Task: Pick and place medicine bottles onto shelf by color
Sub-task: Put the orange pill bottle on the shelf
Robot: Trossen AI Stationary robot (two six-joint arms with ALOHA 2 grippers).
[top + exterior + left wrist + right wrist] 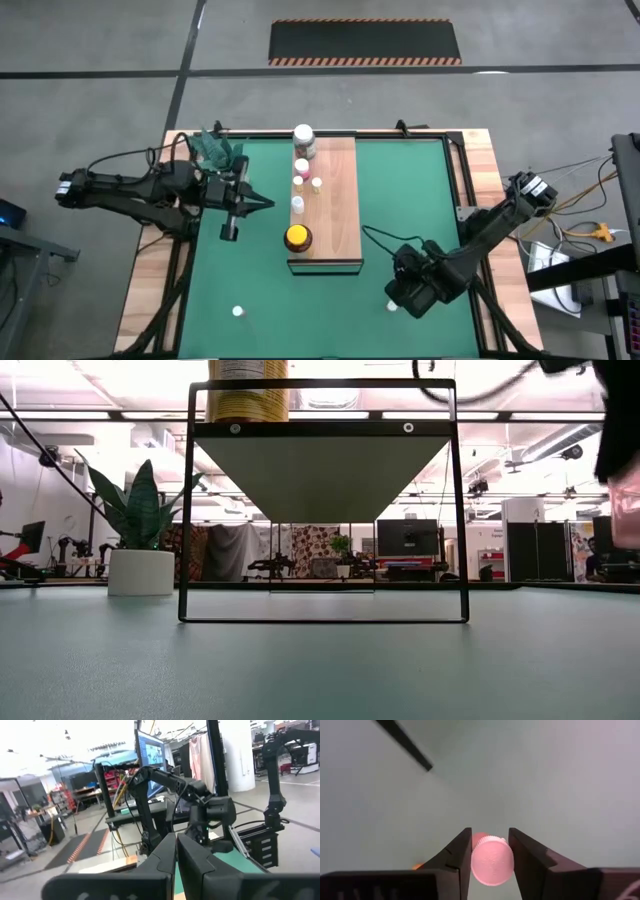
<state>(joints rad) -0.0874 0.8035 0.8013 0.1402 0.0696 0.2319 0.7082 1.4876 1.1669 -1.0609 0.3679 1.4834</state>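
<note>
High view: shelf [335, 200] lying mid-mat, carrying white-lidded jar [303, 135], small bottles [301, 179], yellow-lidded jar [297, 238]. Right gripper [398, 302] sitting low at near-right of mat [420, 200]. Left gripper [262, 204] waiting beside shelf.

Left wrist view: jaws pressing together, clenched, nothing between.

Right wrist view: jaws grasping pink-capped bottle [491, 861] by both sides.

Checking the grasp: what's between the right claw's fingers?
A pink-capped bottle sits between the right claw's fingers, both tight against the cap, green mat beneath. The right wrist view shows it.
</note>
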